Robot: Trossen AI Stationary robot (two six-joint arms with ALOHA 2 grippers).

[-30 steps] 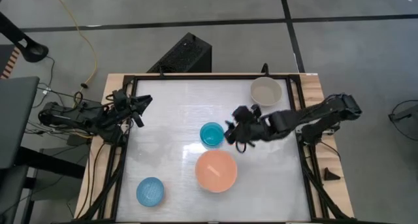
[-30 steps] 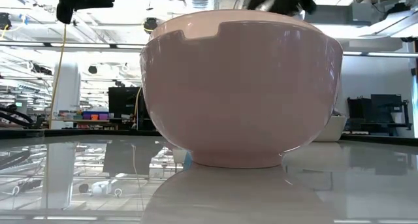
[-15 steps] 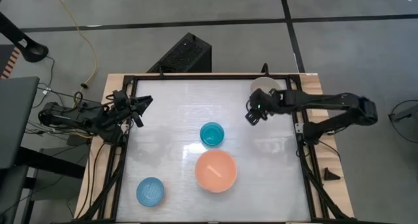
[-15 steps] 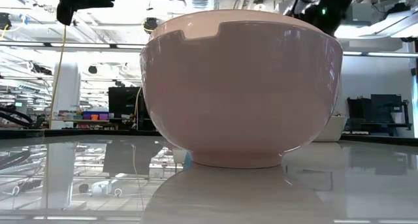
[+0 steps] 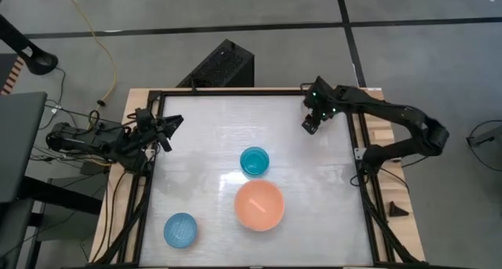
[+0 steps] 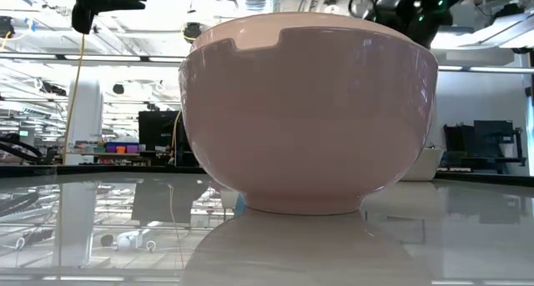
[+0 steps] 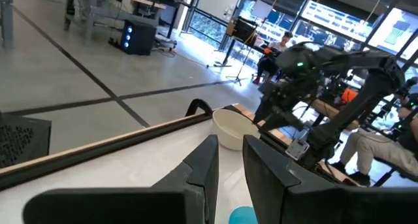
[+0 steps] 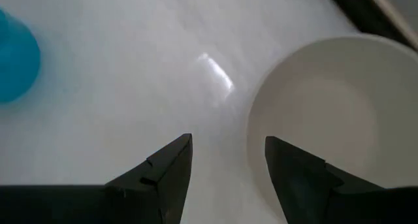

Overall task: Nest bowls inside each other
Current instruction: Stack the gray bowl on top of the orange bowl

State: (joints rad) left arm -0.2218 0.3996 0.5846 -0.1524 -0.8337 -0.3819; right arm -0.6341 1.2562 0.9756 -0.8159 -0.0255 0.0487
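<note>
The right gripper (image 5: 311, 125) hangs above the grey-beige bowl (image 8: 320, 113) in the table's far right corner, fingers wide apart and empty; the step in hand is reaching for this bowl. Next, it should come down so one finger goes inside the rim. The high view hides this bowl under the arm; the right wrist view shows it. The left gripper (image 5: 162, 132) waits at the left edge, nearly closed, empty. The teal bowl (image 5: 254, 161) and pink bowl (image 5: 260, 205) sit mid-table
</note>
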